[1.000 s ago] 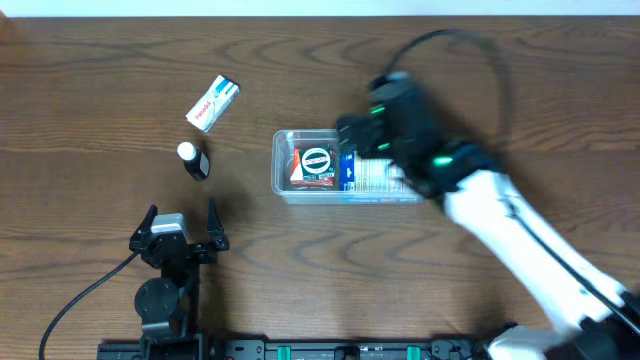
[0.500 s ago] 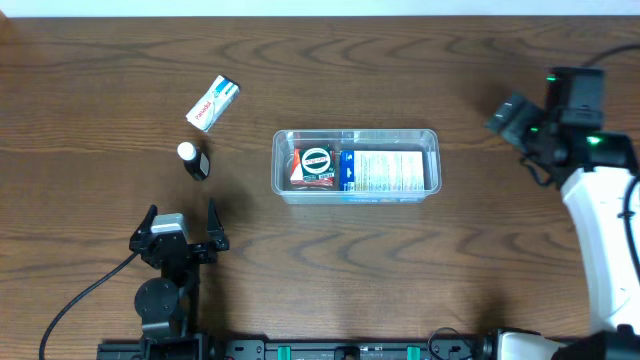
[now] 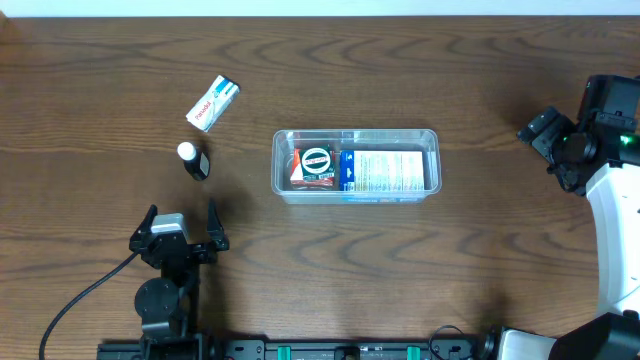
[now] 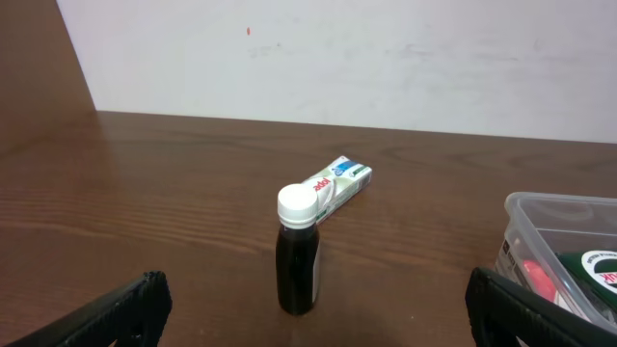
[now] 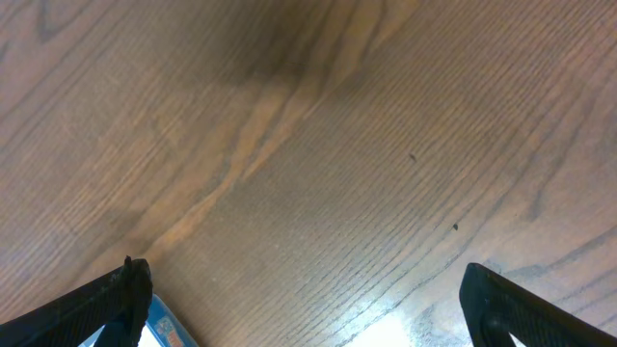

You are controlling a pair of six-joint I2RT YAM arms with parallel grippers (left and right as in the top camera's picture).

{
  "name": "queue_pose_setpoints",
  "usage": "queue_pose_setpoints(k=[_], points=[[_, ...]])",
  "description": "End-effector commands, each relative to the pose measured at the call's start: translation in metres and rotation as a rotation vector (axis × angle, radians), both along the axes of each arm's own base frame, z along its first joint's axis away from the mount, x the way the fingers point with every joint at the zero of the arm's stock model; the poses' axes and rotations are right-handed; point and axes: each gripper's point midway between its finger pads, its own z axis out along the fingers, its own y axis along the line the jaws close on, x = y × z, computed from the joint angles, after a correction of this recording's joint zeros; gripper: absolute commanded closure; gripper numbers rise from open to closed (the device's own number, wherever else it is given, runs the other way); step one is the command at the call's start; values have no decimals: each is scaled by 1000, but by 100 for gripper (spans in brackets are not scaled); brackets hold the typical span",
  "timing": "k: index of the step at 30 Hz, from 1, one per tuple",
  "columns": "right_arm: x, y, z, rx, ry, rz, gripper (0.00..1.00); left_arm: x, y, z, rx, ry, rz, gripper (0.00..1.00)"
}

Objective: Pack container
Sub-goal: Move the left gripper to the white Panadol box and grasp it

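The clear plastic container [image 3: 432, 160] lies in the middle of the table. It holds a red packet with a round black label [image 3: 315, 167] and a blue-and-white box [image 3: 386, 172]. My left gripper [image 3: 180, 222] is open and empty, below and left of the container. In the left wrist view, its open gripper [image 4: 318, 330] faces a dark bottle with a white cap [image 4: 297, 260], and the container's corner [image 4: 554, 205] shows at the right. My right gripper [image 3: 548, 135] is off at the table's right side. In the right wrist view this gripper [image 5: 304, 289] is open and empty over bare wood.
The dark bottle [image 3: 195, 161] stands left of the container. A white toothpaste box [image 3: 213, 103] lies beyond it, also in the left wrist view [image 4: 339, 183]. A blue-and-white edge [image 5: 164, 328] shows by the right gripper's left finger; I cannot tell what it is.
My right arm has swung from over the container to the table's far right side, leaving the blue-and-white box uncovered in the container. The left arm has not moved.
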Motion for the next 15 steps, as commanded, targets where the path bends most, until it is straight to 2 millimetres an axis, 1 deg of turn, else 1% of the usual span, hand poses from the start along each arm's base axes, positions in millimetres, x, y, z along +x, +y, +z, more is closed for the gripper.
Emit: queue_pose_setpoints(k=[1,3,7,9,11,15], points=[[-1,-4,1,1,0,-20,1,-1,3,-14,-74,36,24,2],[-1,-4,1,1,0,-20,1,-2,-1,-14,-129,41,12,2],[-1,-4,1,1,0,-20,1,-5,-15,-19,-213,117,-55,2],[-1,-4,1,1,0,-20,1,-5,-22,-16,-231,155,-90,2],[-1,-4,1,1,0,-20,1,-4,-29,-5,-242,183,-126,2],[-1,-4,1,1,0,-20,1,7,-34,34,-257,240,-158,2]])
